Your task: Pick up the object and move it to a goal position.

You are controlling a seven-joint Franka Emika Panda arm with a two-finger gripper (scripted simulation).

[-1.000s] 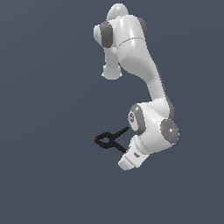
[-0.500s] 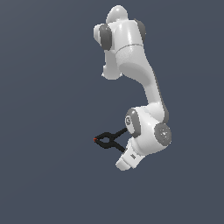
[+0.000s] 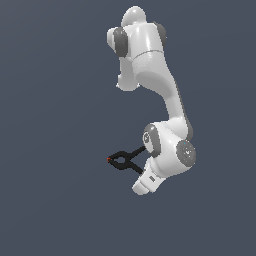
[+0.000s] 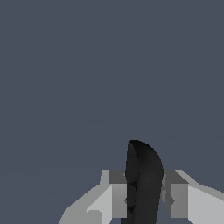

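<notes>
Arm (image 3: 165,95) in almost the same pose as before, hand (image 4: 144,192) clamped on the black spring clamp (image 3: 125,161).

i'm looking at a simulated scene, not any real room. the backdrop (image 3: 55,100) is one flat slate-blue field in both views, with no floor edge, wall or furniture to mark a home, lab or shop. the white arm (image 3: 160,80) has smooth, evenly shaded surfaces with grey joint caps, like a computer render. the black clamp (image 3: 125,160) beside it shows blocky, jagged edges.
</notes>
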